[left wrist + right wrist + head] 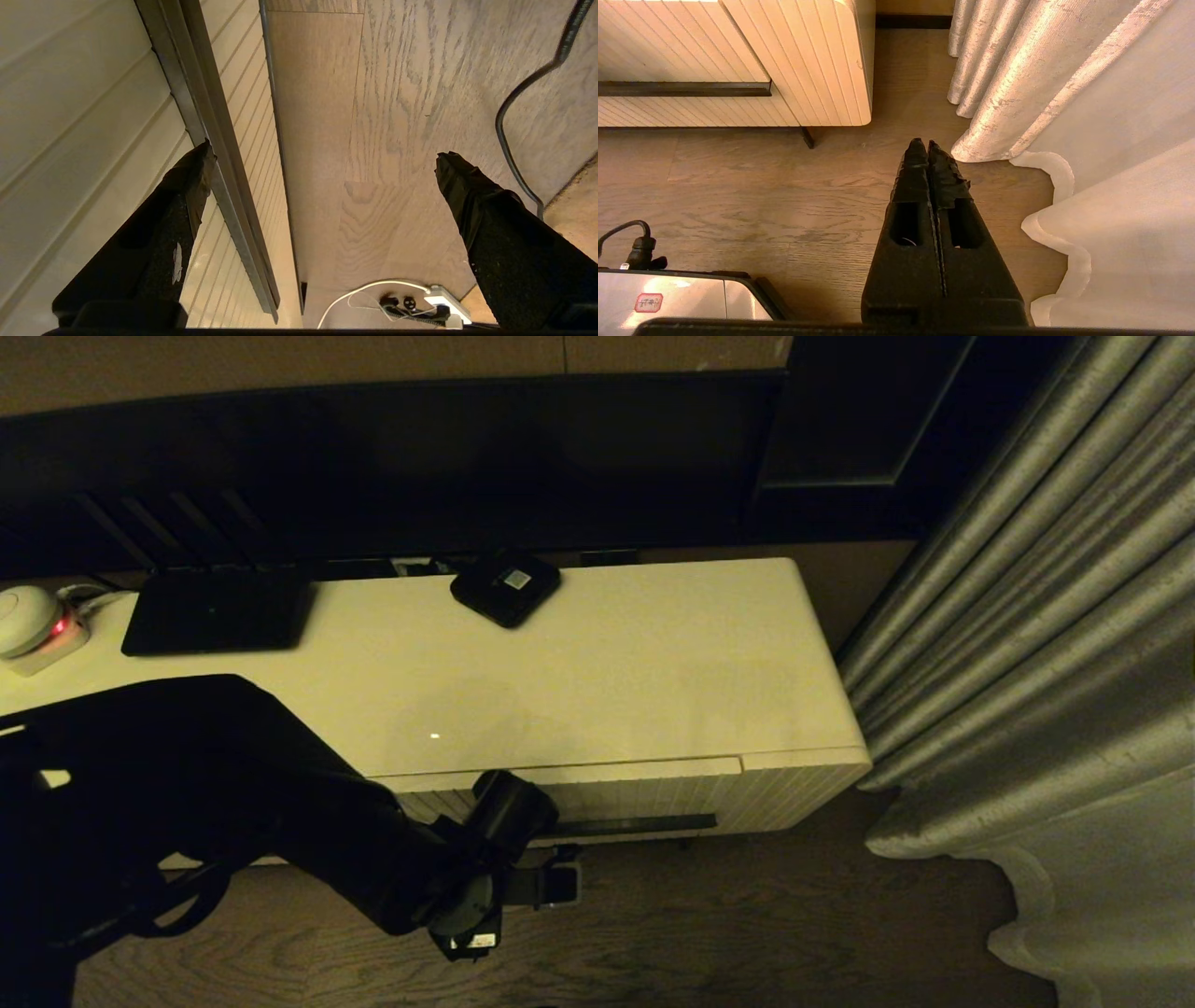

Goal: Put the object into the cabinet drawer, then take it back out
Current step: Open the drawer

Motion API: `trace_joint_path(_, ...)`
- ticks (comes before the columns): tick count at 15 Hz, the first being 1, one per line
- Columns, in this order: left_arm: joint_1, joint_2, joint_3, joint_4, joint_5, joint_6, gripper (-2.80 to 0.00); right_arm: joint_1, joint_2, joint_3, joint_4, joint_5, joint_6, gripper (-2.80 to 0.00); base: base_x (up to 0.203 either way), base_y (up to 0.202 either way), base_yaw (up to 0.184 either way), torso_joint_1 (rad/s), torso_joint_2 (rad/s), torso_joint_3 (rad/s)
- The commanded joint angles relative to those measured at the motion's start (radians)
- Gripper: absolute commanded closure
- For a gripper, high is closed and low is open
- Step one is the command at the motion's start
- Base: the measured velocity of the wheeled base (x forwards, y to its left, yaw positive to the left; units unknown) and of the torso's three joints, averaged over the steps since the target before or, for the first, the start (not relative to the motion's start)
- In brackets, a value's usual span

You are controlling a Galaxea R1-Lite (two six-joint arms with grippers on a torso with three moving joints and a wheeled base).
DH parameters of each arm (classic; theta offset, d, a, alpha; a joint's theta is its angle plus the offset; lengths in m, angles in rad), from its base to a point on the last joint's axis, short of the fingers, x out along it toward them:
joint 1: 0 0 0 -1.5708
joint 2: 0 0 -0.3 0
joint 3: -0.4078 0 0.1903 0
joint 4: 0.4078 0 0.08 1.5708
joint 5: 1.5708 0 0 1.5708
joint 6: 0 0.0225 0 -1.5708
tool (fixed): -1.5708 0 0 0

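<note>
With our left hand [551, 882] spread wide and empty at lower centre, by the dark strip of the shut drawer [597, 800], and no umbrella in view, we judge it light and floppy, best gripped by its stiff handle.

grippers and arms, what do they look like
The left arm is black and bulky, with a cylindrical wrist and a small white label near its end. The left gripper has two long black tapered fingers with a grainy surface and wrinkled black tape on the tips. The right gripper has matching fingers with slot-like openings.
</note>
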Motion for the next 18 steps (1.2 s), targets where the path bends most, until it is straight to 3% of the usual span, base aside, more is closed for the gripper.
trace_joint_path(1, 0.005, 0.017, -0.013, -0.001, 0.002, 0.006, -2.8, 0.0, 0.001, 0.0, -0.001, 0.001, 0.0, 0.0, 0.0, 0.0, 0.0, 0.0, 0.0, 0.0)
trace_joint_path(14, 0.016, 0.044, -0.033, 0.003, 0.0, 0.009, -2.8, 0.0, 0.001, 0.001, -0.001, 0.001, 0.0, 0.0, 0.0, 0.0, 0.0, 0.0, 0.0, 0.0)
trace_joint_path(18, 0.016, -0.002, -0.013, 0.031, -0.047, 0.044, -2.8, 0.0, 0.001, 0.002, -0.001, 0.001, 0.0, 0.0, 0.0, 0.0, 0.0, 0.0, 0.0, 0.0)
